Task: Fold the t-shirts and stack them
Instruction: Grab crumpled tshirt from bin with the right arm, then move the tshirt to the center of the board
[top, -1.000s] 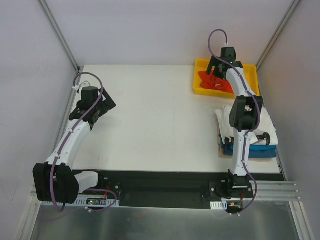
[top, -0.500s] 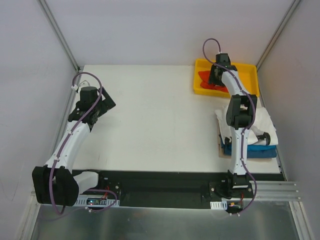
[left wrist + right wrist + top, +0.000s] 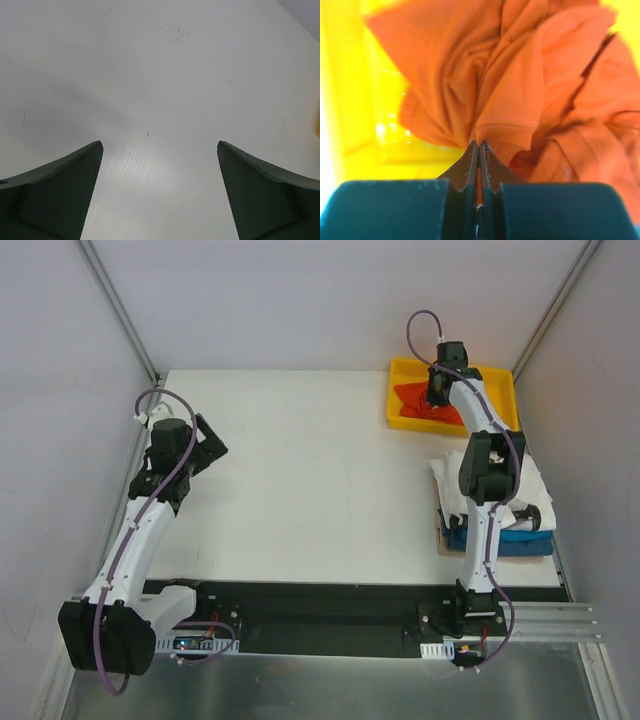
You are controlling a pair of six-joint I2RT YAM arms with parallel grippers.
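The orange-red t-shirt (image 3: 520, 90) lies crumpled in the yellow tray (image 3: 402, 368) at the back right. My right gripper (image 3: 479, 144) is shut on a hemmed fold of that shirt; orange cloth shows between the pressed jaws. From above, the right gripper (image 3: 437, 398) sits over the orange-red t-shirt (image 3: 412, 400) inside the tray. A white t-shirt (image 3: 530, 475) rests on a blue t-shirt (image 3: 520, 543) at the right edge, partly hidden by the right arm. My left gripper (image 3: 160, 145) stands wide open over bare table, the same left gripper (image 3: 208, 445) at the left side.
The yellow tray wall (image 3: 340, 100) rises close at the left of the right jaws. White enclosure walls and metal posts (image 3: 120, 310) ring the table. A black rail (image 3: 320, 605) runs along the near edge between the arm bases.
The right gripper dropped into the tray and closed on a fold of the orange-red shirt. The left arm shifted slightly to the front and left, its gripper still open.
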